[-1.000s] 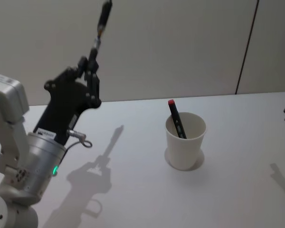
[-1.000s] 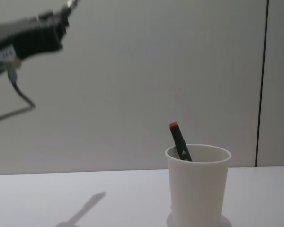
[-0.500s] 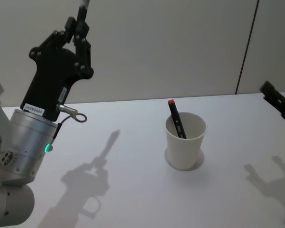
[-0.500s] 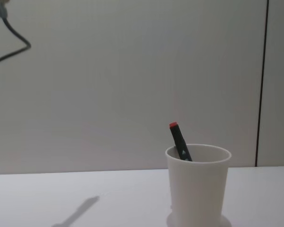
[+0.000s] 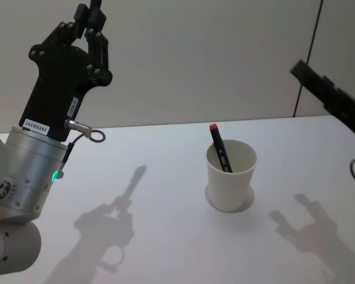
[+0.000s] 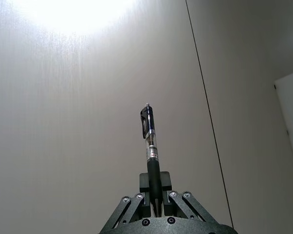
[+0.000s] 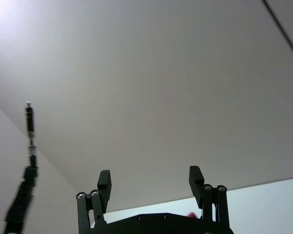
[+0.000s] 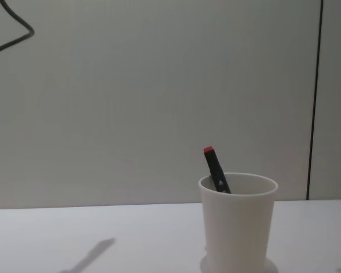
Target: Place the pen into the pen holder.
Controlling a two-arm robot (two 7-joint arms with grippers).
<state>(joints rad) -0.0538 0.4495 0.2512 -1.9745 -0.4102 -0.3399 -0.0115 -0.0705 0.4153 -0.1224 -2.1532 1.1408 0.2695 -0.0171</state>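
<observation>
Currently the left end effector (image 6: 155, 189) is held high above the left side of the surface (image 5: 165, 195). It is clamped on the lower barrel of the pen (image 6: 150, 141), which sticks up past the fingertips. Well to its right, the pen holder (image 5: 231, 180) stands upright on the surface, with 1 red-tipped dark pen (image 5: 220, 148) leaning inside against its left rim. The right end effector (image 7: 150, 181) hangs up at the right, its 2 fingers (image 7: 104, 184) spread apart, gripping nothing.

White pen holder (image 5: 228, 190); black pen (image 5: 220, 151), red tip
</observation>
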